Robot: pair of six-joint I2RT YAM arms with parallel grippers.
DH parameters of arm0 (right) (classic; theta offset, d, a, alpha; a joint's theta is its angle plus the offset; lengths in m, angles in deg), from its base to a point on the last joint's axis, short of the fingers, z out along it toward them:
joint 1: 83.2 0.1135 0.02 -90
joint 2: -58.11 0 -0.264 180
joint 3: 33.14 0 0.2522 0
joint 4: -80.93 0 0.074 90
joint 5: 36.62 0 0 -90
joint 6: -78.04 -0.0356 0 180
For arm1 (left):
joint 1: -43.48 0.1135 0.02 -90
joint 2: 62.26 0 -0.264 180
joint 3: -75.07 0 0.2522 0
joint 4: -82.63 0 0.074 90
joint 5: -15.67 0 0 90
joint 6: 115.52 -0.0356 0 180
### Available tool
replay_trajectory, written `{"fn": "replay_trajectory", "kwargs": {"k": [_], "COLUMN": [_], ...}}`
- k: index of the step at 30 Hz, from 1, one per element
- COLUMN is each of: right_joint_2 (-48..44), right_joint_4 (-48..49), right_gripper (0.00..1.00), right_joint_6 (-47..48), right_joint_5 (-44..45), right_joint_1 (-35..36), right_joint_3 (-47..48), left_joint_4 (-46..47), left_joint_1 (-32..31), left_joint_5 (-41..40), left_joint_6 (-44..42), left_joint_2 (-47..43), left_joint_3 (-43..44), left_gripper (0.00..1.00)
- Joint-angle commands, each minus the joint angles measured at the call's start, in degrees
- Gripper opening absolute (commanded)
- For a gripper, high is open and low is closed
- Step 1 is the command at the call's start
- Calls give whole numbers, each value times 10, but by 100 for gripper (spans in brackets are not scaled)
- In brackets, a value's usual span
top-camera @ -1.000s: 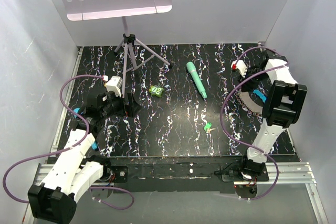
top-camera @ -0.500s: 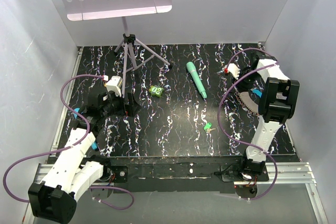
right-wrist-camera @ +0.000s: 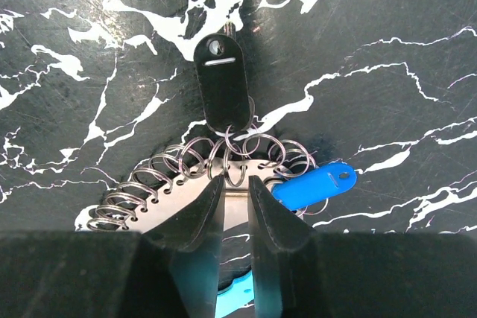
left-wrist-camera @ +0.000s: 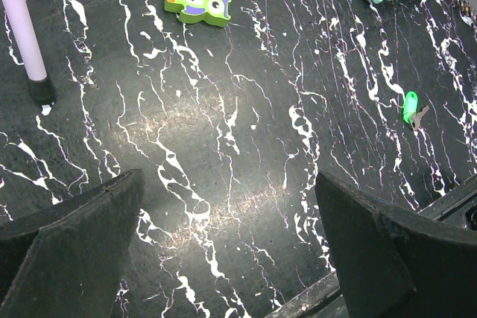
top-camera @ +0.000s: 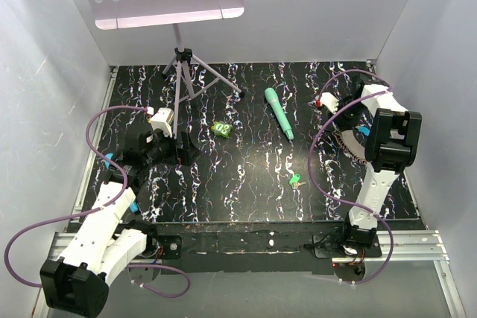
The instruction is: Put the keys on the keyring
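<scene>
Over the keyring [right-wrist-camera: 179, 161] at the right of the tabletop [top-camera: 246, 184], the right end effector [right-wrist-camera: 236, 184] has narrowed almost together around a metal loop, grip uncertain, while the left end effector [left-wrist-camera: 223, 206] hangs spread wide and the green key [top-camera: 296, 180] lies loose, unthreaded.

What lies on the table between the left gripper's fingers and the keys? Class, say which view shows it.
Nothing: in the left wrist view the black marbled table from the left gripper to the keys is bare.
</scene>
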Motion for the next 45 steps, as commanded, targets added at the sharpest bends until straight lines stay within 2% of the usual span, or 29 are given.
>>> {"fn": "replay_trajectory", "kwargs": {"k": [1,11,14,17,23,36,45], "right_joint_2": [1,3,4,3,-18,-127,-225], "right_joint_4": [13,20,11,2,6,10,15], "right_gripper": [27,22,15,1,1,1,1], "right_joint_6": [11,11,18,22,16,-83,-148], "right_joint_5": [16,19,16,12,11,-54,-133], "right_joint_1": [8,20,23,23,21,18,20], "right_joint_3": [-7,-5,-3,-1,-3,20,17], "left_joint_4": [7,7,7,6,7,7,12], "left_joint_1": [4,4,4,4,4,4,4], "left_joint_5": [-4,-2,-3,-3,-3,-1,7], "left_joint_6": [-9,-9,-9,-9,-9,-9,-9], "left_joint_2": [-1,-1,-1,-1,-2,-4,-14], "left_joint_3": [5,5,4,4,5,6,4], "left_gripper": [100,100,100,100,100,100,100]}}
